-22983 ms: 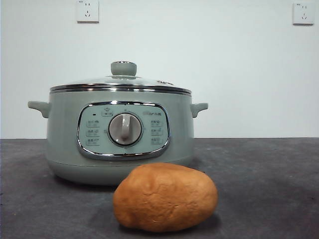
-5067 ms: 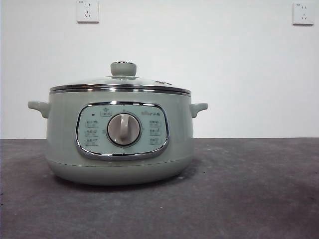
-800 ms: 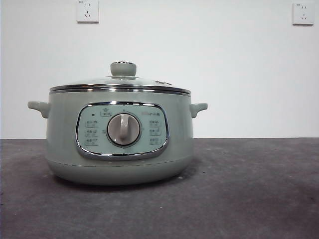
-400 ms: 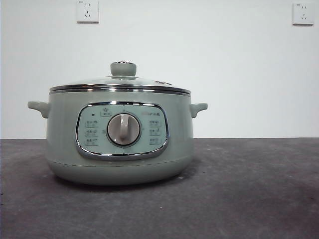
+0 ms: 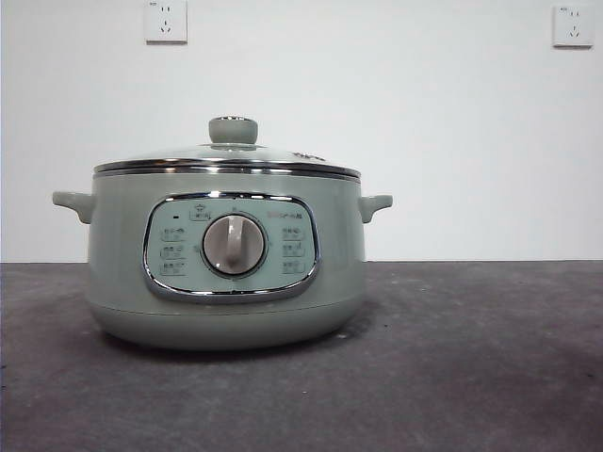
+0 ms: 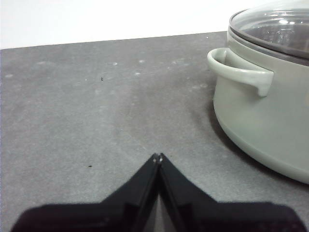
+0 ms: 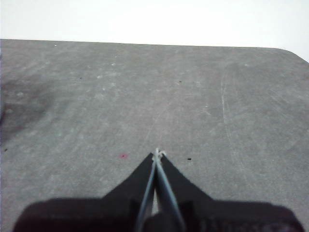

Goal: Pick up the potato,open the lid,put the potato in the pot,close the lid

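1. The pot (image 5: 226, 264) stands on the worktop (image 5: 471, 358), its lid (image 5: 226, 158) seated.
2. Left tool (image 6: 157, 157): jaws closed, empty, pot at its 2 o'clock.
3. Right tool (image 7: 157, 153): jaws closed, empty, over bare worktop.
4. Potato unseen.

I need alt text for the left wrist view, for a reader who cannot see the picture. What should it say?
The left gripper, its two black fingers pressed shut and empty, hangs over a bare stretch of dark grey table. Beside it stands the pale green pot, one side handle facing the camera, with the glass lid closed on top. No potato is visible.
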